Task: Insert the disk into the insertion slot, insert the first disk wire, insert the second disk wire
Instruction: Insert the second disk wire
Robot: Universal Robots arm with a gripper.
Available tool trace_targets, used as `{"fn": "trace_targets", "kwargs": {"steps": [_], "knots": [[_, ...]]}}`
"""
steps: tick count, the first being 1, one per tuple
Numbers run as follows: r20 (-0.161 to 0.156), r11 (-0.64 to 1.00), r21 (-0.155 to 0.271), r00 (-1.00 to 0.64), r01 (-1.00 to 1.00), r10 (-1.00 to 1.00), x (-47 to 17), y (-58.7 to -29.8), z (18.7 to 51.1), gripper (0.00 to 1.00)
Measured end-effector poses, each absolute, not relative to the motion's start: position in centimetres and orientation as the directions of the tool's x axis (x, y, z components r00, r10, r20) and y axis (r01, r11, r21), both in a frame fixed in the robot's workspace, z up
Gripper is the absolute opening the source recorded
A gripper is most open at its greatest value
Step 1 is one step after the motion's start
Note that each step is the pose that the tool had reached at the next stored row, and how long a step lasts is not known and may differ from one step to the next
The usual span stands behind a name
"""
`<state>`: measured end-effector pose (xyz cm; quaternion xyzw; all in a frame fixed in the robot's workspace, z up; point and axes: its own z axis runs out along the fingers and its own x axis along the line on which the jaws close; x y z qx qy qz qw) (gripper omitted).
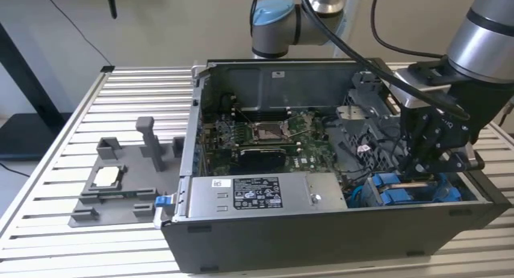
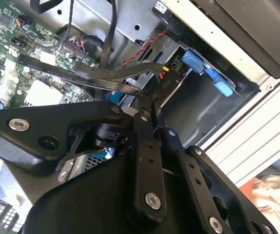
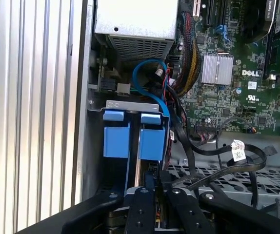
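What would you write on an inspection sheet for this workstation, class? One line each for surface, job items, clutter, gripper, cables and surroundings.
Surface: slatted metal table carrying an open computer case.
Job items: disk's blue carrier sits in the insertion slot at the case's corner.
Clutter: grey fixture tray at the exterior view's left.
Gripper: gripper low over the blue carrier, pinching a flat black cable end.
Cables: flat black cable, blue cable, loose black leads.
Surroundings: pale wall; black stand at the exterior view's left, robot arm behind the case.
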<state>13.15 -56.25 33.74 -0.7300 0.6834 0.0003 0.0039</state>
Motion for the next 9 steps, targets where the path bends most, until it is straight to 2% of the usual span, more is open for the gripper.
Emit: {"fn": "trace_targets", "kwargs": {"steps": [1, 2, 9], "knots": [[-0.006, -0.066, -0.005, 0.066, -0.998, -0.998, 13.1, -56.2, 33.7, 0.18], [-0.006, -0.066, -0.005, 0.066, -0.998, -0.998, 13.1, -56.2, 33.7, 0.24], [-0.006, -0.066, -0.005, 0.066, -0.998, -0.998, 13.1, -56.2, 34.8, 0.24]]}}
